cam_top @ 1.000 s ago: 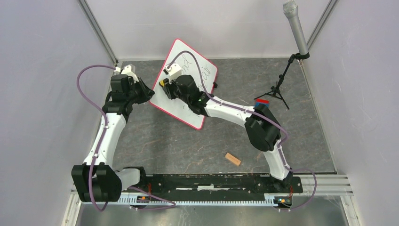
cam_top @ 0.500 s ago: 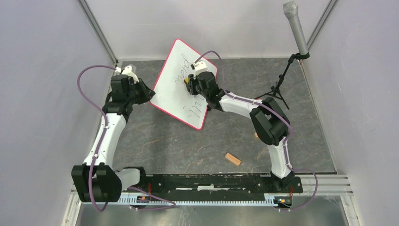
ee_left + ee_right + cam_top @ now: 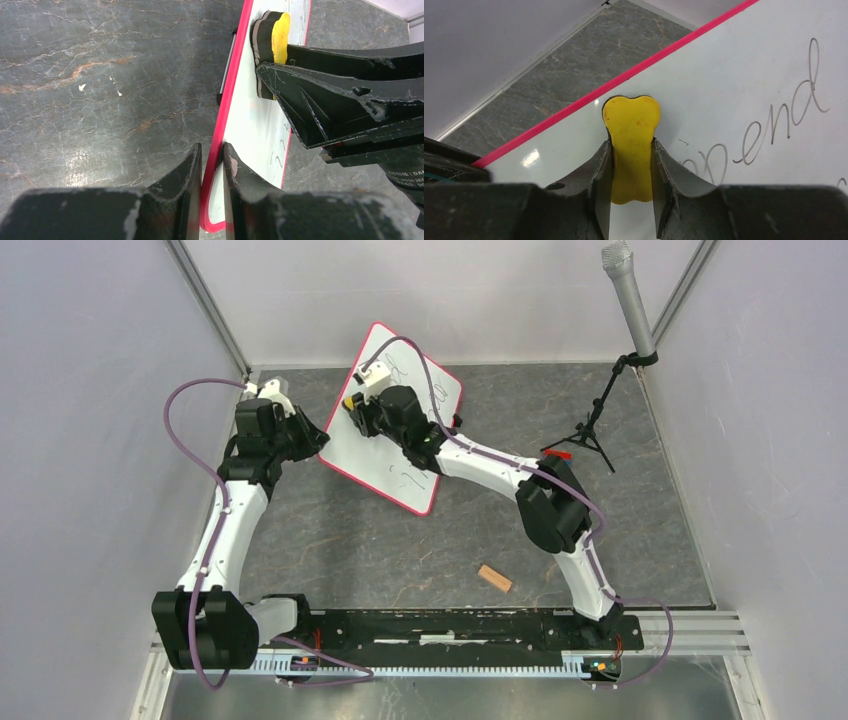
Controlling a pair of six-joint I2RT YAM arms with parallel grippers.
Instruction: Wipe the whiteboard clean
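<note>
The whiteboard (image 3: 372, 458), white with a thin red rim, stands tilted at the back of the table. My left gripper (image 3: 318, 440) is shut on its left rim; in the left wrist view the fingers (image 3: 212, 150) pinch the red edge of the board (image 3: 255, 130). My right gripper (image 3: 352, 412) is shut on a yellow eraser (image 3: 631, 120) and presses it against the board (image 3: 749, 75) near its upper left rim. The eraser also shows in the left wrist view (image 3: 277, 32). Black handwriting (image 3: 784, 120) lies to the right of the eraser.
A microphone (image 3: 628, 295) on a small black tripod stand (image 3: 598, 425) is at the back right. A small wooden block (image 3: 494, 578) lies on the dark stone floor near the front. Grey walls close in the left, right and back.
My right gripper swept the eraser from the board's left part to its middle and back to the upper left. The left gripper and the board have held still.
</note>
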